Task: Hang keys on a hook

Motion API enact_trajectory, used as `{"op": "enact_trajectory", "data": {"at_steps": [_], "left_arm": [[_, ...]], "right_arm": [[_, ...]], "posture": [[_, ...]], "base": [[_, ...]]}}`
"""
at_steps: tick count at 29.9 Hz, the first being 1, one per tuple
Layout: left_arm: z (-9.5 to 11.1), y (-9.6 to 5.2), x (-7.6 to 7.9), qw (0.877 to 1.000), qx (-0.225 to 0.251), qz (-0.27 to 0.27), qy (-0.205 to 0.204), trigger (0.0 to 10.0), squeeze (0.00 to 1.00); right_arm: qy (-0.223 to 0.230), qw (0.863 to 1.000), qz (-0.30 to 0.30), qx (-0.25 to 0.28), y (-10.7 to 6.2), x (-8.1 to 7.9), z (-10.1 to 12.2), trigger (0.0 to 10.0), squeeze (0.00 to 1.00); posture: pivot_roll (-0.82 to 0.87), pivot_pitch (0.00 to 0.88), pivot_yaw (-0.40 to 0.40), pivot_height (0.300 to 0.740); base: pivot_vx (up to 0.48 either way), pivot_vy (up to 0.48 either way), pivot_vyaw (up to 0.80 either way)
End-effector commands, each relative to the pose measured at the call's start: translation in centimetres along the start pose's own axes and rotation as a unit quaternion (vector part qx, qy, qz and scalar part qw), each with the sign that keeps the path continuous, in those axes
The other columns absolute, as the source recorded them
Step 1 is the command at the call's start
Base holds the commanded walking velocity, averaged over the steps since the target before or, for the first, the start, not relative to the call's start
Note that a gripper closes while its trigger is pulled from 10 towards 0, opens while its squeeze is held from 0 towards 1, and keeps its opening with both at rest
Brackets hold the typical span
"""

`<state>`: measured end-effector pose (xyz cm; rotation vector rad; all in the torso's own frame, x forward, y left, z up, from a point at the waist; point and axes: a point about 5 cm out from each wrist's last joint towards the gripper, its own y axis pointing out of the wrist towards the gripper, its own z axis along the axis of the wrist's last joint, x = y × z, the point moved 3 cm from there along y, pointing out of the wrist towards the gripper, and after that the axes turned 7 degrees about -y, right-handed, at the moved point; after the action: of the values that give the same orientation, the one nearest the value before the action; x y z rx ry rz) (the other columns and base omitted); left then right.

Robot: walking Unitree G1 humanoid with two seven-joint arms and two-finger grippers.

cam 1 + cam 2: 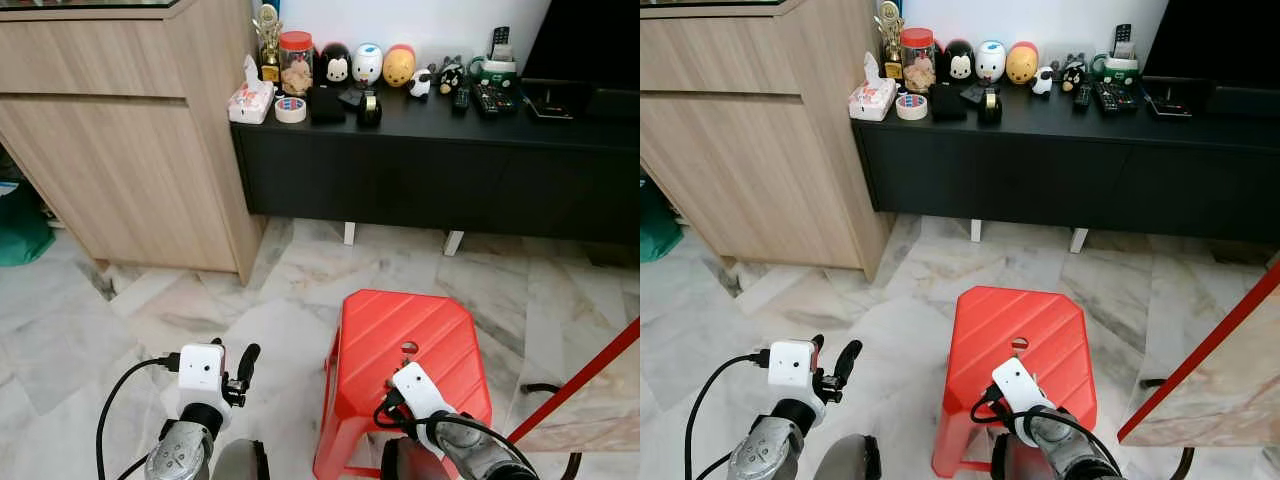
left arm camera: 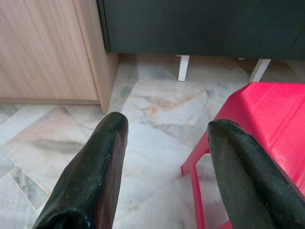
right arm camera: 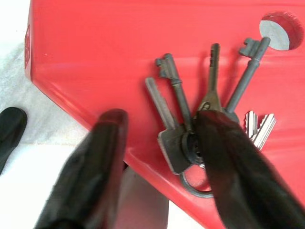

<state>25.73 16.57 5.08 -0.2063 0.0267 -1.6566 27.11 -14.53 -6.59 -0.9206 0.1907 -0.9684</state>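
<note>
Down low, the right gripper hangs spread over the keys lying on the red stool, one finger touching them, while the left gripper is spread above the marble floor, the black cabinet beyond.

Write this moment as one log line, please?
phase: reaching for keys | right gripper: open over keys on red stool | left gripper: open, idle | hook: unseen

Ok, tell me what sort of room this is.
Probably a home living room: a low black console carries remotes, a tissue box and toy figures, beside a wooden cabinet on marble floor. A red stool holds keys.
</note>
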Motion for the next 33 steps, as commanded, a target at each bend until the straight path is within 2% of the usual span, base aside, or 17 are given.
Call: {"op": "enact_trajectory", "data": {"at_steps": [1, 10, 20, 26, 30, 33], "left_arm": [[-0.1, -0.1, 0.0, 1.000, -0.008, -0.002, 0.008, 10.0, 0.00], [-0.1, 0.1, 0.1, 1.000, -0.012, -0.003, 0.007, 10.0, 0.00], [0.0, 1.0, 0.0, 1.000, -0.011, -0.004, 0.009, 10.0, 0.00], [0.2, 2.2, -0.2, 1.000, -0.007, -0.001, 0.012, 10.0, 0.00], [0.4, 3.0, -0.4, 1.000, -0.003, 0.001, 0.014, 10.0, 0.00], [0.4, 3.3, -0.3, 1.000, -0.002, 0.001, 0.014, 10.0, 0.00]], "right_arm": [[0.005, 1.000, 0.010, -0.023, 0.0, -0.8, -1.0, 0.0, 0.00], [0.005, 1.000, 0.011, -0.023, 0.0, -1.0, -1.0, 0.0, 0.00], [0.009, 1.000, -0.002, -0.010, 0.1, -0.2, -0.1, 0.0, 0.00], [0.027, 0.999, -0.027, 0.024, 0.2, 1.3, 2.0, 0.0, 0.00], [0.077, 0.993, -0.063, 0.061, 0.0, 3.1, 3.8, 0.0, 0.00], [0.096, 0.990, -0.066, 0.078, 0.0, 3.2, 4.2, 0.0, 0.00]], "posture": [[0.11, 0.107, -0.010, 0.623], [0.11, 0.100, -0.008, 0.623], [0.11, 0.068, -0.009, 0.623], [0.10, 0.029, -0.007, 0.623], [0.08, 0.000, -0.006, 0.623], [0.08, 0.000, -0.009, 0.623]], "base": [[0.000, 0.000, 0.00], [0.000, 0.000, 0.00], [0.000, 0.000, 0.00], [0.000, 0.000, 0.00], [0.000, 0.000, 0.00], [0.000, 0.000, 0.00]]}}
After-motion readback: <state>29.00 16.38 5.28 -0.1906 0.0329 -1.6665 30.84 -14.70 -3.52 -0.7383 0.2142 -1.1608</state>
